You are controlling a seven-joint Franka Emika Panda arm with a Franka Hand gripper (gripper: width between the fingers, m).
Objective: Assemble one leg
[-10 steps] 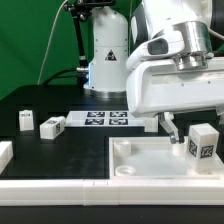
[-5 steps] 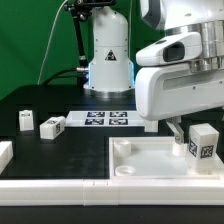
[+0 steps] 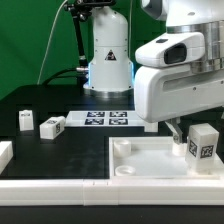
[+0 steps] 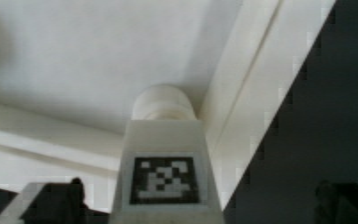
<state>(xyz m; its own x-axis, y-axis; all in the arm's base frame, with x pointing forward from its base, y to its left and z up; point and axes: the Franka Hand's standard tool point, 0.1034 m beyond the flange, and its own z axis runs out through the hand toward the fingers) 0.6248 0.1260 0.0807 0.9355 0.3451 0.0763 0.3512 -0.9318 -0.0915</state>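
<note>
A leg (image 3: 203, 143), a small white block with a square marker tag, stands upright on the large white tray-like piece (image 3: 150, 165) near its corner on the exterior view's right. My gripper (image 3: 185, 135) hangs low around the leg, with one dark finger (image 3: 174, 130) visible beside it. In the wrist view the leg (image 4: 163, 140) sits between the two dark fingertips (image 4: 51, 203), with a gap on each side. The gripper (image 4: 197, 205) is open and holds nothing.
Two more legs (image 3: 25, 121) (image 3: 52, 126) lie on the black table at the exterior view's left, and another white part (image 3: 4, 153) is at the left edge. The marker board (image 3: 106, 119) lies mid-table. The robot base (image 3: 108, 60) stands behind.
The arm's hand has turned and shifted slightly above the leg. The leg and the other parts have not moved.
</note>
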